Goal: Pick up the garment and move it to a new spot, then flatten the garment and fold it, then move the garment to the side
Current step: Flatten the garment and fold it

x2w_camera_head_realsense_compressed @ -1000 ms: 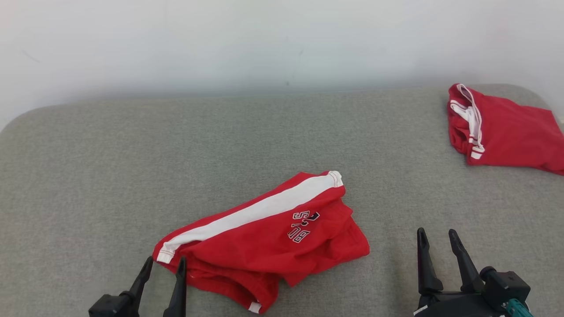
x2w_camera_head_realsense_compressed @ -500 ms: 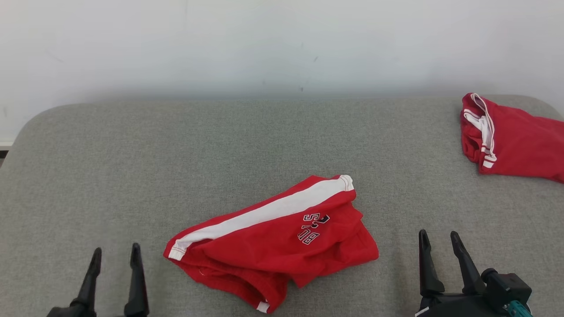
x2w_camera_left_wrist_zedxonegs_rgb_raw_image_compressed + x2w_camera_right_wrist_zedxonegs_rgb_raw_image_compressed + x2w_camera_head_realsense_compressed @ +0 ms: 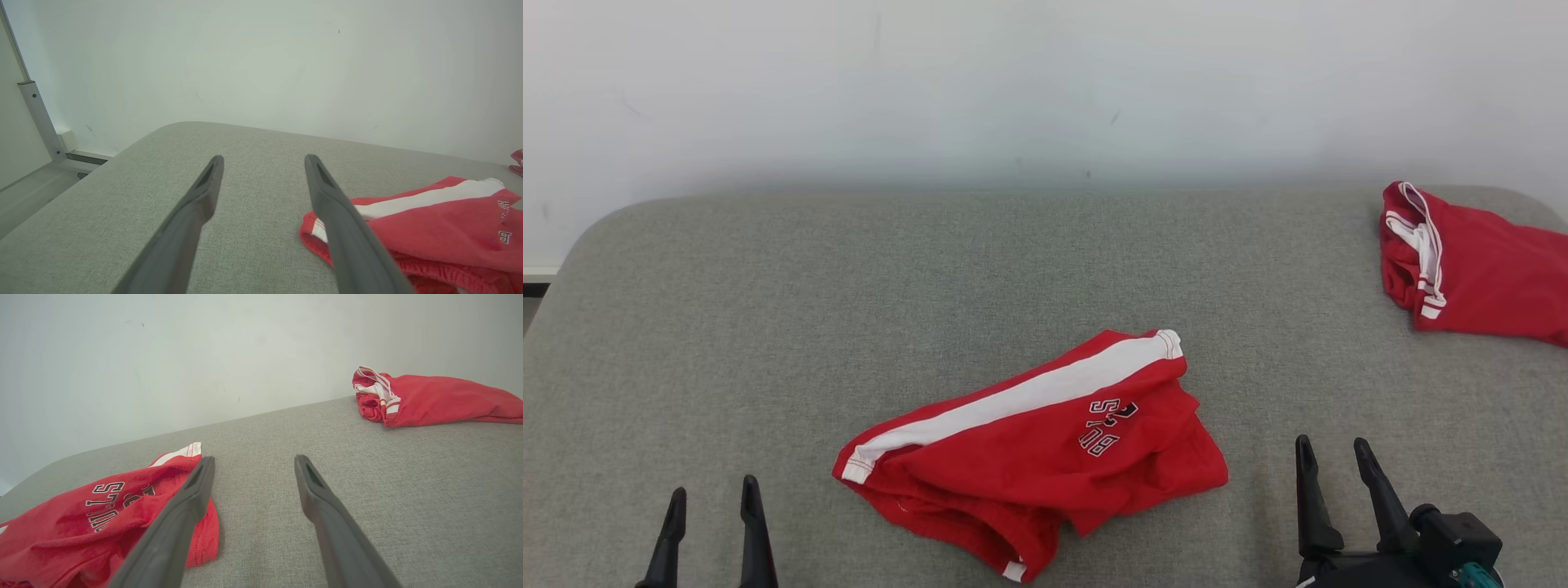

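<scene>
Grey cushion (image 3: 768,286) bears the red garment (image 3: 1029,449) between left tool (image 3: 712,487) and right tool (image 3: 1331,443), both spread wide.

Garment (image 3: 1029,457) was red, with one broad white stripe, white hem trim, black-and-white lettering. Second garment (image 3: 1486,278) was red, white-edged. Cushion (image 3: 768,327) was heathered grey. Wall (image 3: 1013,82) was plain off-white. Left gripper (image 3: 711,487) and right gripper (image 3: 1331,443) were black.

Left gripper (image 3: 712,488): two slender black fingers (image 3: 331,204) tapering to blunt points. Close up they are matte dark grey, each with a narrow elongated recess just behind the tip. Right gripper (image 3: 1331,445): fingers of the same pattern. Behind its base sits a blocky black housing (image 3: 1462,535) with a round knob. A teal connector (image 3: 1474,574) is at the housing's outer rear corner.
</scene>
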{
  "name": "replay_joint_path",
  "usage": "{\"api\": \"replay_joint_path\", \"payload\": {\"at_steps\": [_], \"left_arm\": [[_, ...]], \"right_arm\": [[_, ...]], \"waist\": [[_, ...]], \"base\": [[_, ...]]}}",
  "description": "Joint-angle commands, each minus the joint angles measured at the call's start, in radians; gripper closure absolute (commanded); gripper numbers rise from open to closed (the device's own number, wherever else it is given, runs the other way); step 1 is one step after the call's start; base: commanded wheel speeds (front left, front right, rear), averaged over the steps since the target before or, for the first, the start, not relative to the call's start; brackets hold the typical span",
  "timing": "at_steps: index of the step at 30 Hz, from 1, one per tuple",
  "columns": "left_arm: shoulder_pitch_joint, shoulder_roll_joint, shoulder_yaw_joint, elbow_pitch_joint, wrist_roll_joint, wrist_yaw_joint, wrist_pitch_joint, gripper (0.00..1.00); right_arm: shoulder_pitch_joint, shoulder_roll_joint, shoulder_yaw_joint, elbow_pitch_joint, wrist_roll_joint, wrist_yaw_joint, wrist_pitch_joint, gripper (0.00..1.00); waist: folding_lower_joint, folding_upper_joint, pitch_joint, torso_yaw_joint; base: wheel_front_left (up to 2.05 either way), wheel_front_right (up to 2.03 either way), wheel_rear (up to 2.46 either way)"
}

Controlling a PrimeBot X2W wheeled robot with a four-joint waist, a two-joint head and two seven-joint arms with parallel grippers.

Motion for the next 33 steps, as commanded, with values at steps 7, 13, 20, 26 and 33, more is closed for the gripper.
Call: {"api": "replay_joint_path", "payload": {"at_steps": [7,13,20,26,33], "left_arm": [[0.013,-0.008,-0.031,0.043,0.037,-0.01,-0.003,0.0],[0.007,-0.008,-0.041,0.058,0.037,-0.014,-0.003,0.0],[-0.014,-0.01,-0.074,0.064,0.031,-0.013,-0.003,0.0],[-0.04,-0.01,-0.11,0.069,0.015,-0.014,-0.003,0.0],[-0.069,-0.011,-0.147,0.081,-0.01,-0.014,-0.003,0.0]], "right_arm": [[0.004,0.003,0.005,0.01,-0.012,-0.003,-0.001,0.0],[-0.018,0.002,0.025,0.023,-0.027,-0.003,-0.001,0.0],[-0.133,-0.046,0.092,0.09,-0.045,-0.003,0.014,0.0],[-0.296,-0.089,0.125,0.188,-0.028,-0.003,0.064,0.0],[-0.447,-0.135,0.161,0.332,-0.007,-0.003,0.112,0.0]], "waist": [[-0.0001,0.0,-0.01,0.01],[-0.0001,0.0,-0.01,0.015],[-0.0001,0.0,0.006,0.039],[-0.0001,0.0,0.031,0.079],[-0.0001,0.0,0.067,0.137]], "base": [[0.0,0.0,0.0],[0.0,0.0,0.0],[0.0,0.0,0.0],[0.0,0.0,0.0],[0.0,0.0,0.0]]}}
